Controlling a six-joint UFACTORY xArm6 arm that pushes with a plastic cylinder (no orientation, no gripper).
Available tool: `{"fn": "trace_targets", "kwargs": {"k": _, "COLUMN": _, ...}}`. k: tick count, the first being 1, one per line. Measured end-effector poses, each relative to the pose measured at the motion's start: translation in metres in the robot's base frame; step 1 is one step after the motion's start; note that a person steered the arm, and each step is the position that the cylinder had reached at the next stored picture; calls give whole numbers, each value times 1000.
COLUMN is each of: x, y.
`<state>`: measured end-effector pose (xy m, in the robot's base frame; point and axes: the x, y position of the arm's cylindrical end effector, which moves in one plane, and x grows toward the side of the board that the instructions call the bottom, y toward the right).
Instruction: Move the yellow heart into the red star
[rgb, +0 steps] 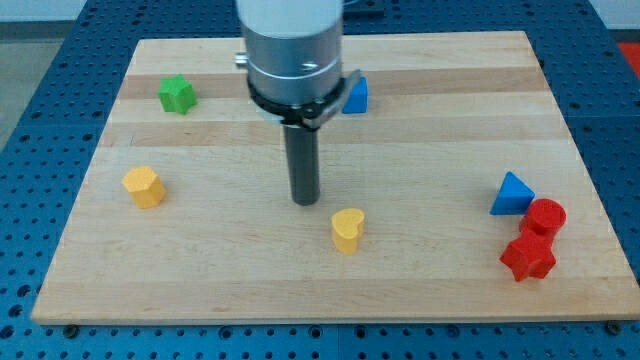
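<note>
My tip (305, 200) rests on the worktop (420, 120) just to the view's upper left of the yellow heart (347, 230), near it but not touching. There is no hand on this rig, only the bare rod, so there is nothing to spread or pinch with.

The heart sits a little below the middle of the worktop. The red star (527, 257) lies well apart from it, toward the view's lower right corner and slightly lower in the view than the heart. So the push has to run almost straight toward the view's right, with a slight drift toward the bottom. I judge my tip is nearly on the correct side already: it needs to drop a touch toward the view's bottom so it sits squarely on the heart's left face, otherwise the heart will likely slide off toward the bottom edge.

The wood between heart and star is bare and smooth. Crowding comes only at the far end: a red cylinder (546, 216) touches the star from above, and a blue triangle (511, 194) sits just beside that. The green block (177, 94), the yellow block (144, 186) and the second blue block (356, 96) are well out of the way.
</note>
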<state>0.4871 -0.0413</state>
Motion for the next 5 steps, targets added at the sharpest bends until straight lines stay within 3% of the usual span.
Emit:
{"fn": "trace_targets", "kwargs": {"k": 2, "x": 85, "y": 56}}
{"fn": "trace_targets", "kwargs": {"k": 3, "x": 90, "y": 90}}
{"fn": "trace_targets", "kwargs": {"k": 5, "x": 55, "y": 23}}
